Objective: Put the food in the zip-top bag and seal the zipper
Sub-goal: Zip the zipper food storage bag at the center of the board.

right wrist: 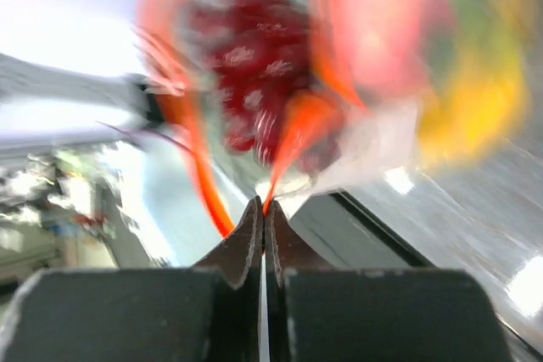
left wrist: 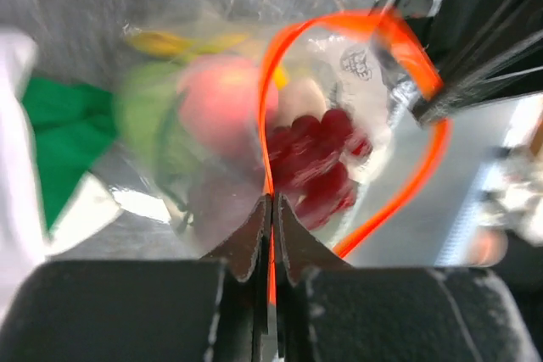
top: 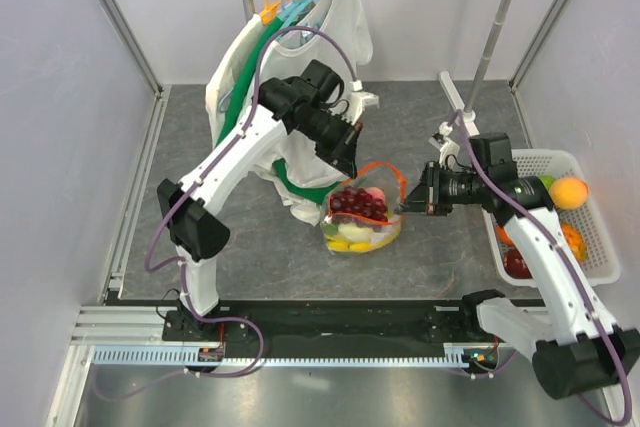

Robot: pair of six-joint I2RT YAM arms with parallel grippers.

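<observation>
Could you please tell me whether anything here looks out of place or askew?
The clear plastic zip-top bag holds food, yet its red-orange zipper strip gapes in a wide loop, pinched by the left gripper and right gripper. An orange-yellow round fruit sits high near the white slatted basket's rim.

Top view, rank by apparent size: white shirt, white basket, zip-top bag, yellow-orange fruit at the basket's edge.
1. white shirt
2. white basket, partly hidden by the right arm
3. zip-top bag
4. yellow-orange fruit
The shirt hangs higher, so nearness may inflate it.
</observation>
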